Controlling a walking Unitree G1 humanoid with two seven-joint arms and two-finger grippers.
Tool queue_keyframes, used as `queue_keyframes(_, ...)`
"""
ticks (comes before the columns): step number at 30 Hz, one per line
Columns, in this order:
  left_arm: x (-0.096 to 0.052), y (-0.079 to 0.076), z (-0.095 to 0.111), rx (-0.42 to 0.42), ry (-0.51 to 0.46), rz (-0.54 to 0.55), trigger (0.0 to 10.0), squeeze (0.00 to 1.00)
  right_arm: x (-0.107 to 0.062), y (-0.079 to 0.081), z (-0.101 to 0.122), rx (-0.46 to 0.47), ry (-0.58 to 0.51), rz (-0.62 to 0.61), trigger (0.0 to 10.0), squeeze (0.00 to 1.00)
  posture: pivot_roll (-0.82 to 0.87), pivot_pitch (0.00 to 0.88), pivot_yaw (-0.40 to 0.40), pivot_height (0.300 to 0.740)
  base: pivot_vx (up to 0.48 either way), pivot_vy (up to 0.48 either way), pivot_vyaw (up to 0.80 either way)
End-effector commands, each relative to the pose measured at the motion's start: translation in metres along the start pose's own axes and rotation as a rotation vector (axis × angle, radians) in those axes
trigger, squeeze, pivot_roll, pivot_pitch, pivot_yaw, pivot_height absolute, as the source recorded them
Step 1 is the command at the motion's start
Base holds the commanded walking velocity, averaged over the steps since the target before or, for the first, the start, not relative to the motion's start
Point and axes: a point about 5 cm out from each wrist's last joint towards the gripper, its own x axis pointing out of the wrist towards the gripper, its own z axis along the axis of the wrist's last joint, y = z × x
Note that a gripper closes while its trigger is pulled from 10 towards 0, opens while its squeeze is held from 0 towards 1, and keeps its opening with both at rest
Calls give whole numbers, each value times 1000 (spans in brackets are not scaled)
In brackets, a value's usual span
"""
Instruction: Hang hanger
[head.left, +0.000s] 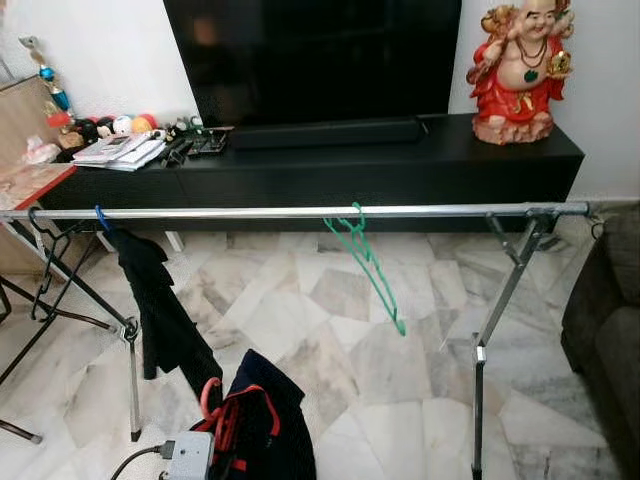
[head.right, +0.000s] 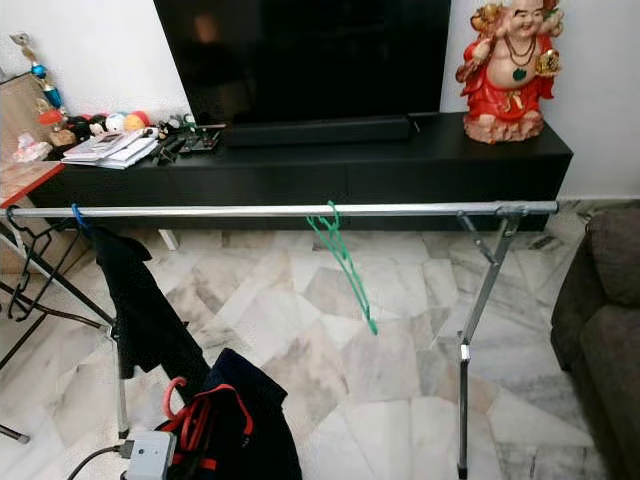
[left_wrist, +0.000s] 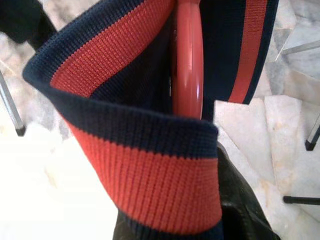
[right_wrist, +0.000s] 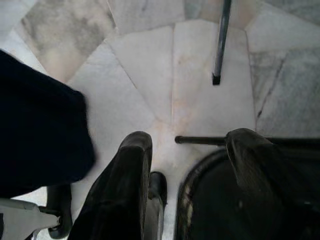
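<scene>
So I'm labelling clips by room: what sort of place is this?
Probably a home living room: a television on a long black cabinet, a sofa's edge, and a clothes rail on marble floor.

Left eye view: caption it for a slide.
Green hanger and dark garment hang on a steel rail before a black TV console.

A rail (head.left: 300, 212) runs across the floor (head.left: 400, 380), before a cabinet (head.left: 330, 170). A hanger (head.left: 368, 262) hangs from the rail near its middle; a garment (head.left: 160, 310) hangs near its left end. Behind the rail, a TV (head.left: 310, 60) and statue (head.left: 518, 70) stand on the cabinet, the statue at the right. A sofa (head.left: 605, 330) sits beyond the rail's right end.
</scene>
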Motion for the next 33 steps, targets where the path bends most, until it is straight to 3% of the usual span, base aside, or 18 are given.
queue_keyframes(1, 0, 15, 5, 5, -24, 46, 10000, 0, 1, 10, 1, 3, -1, 26, 10000, 0, 19, 24, 84, 740, 0, 0, 0)
queue_keyframes(4, 0, 16, 3, -34, -18, 55, 10000, 0, 1, 10, 1, 3, -1, 30, 10000, 0, 16, 23, 85, 740, 0, 424, 0)
queue_keyframes(8, 0, 17, 3, -8, -24, 60, 10000, 0, 1, 11, 1, 5, -2, 32, 10000, 0, 20, 21, 85, 740, 0, 480, 0)
queue_keyframes(18, 2, 18, 6, 8, -45, 62, 10000, 0, 1, 12, 1, 3, 1, 39, 10000, 0, 20, 20, 86, 740, 0, 0, 0)
queue_keyframes(26, 5, 12, 19, 7, -118, 56, 10000, 0, 2, 14, 2, 0, -3, 48, 10000, 0, 22, 20, 83, 740, 0, 0, 0)
queue_keyframes(33, 5, 7, 31, 11, -174, 53, 10000, 0, 2, 15, 1, -3, 1, 55, 10000, 0, 21, 17, 82, 740, 311, 0, 0)
